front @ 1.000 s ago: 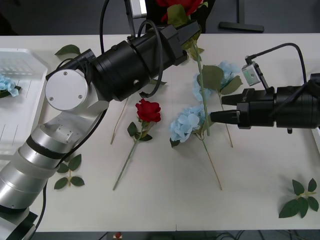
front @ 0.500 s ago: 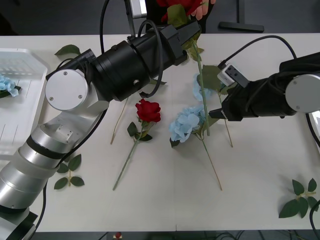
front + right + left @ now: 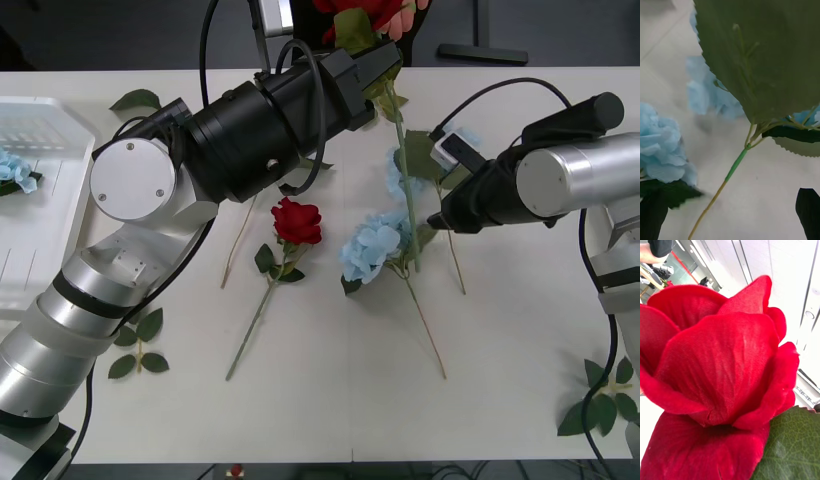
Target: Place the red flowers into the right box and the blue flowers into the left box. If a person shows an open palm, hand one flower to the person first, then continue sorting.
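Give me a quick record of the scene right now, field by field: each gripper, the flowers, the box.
left gripper: shut on raised red rose, held toward a hand at the table's far edge
right gripper: open, at the blue flowers mid-table
second red rose: lying on table
left box: holds one blue flower

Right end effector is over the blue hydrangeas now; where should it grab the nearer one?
Grip the blue hydrangea by its thin stem just below the leaves, coming straight down: the stem slants clear of the table, and the fluffy head gives no firm hold.
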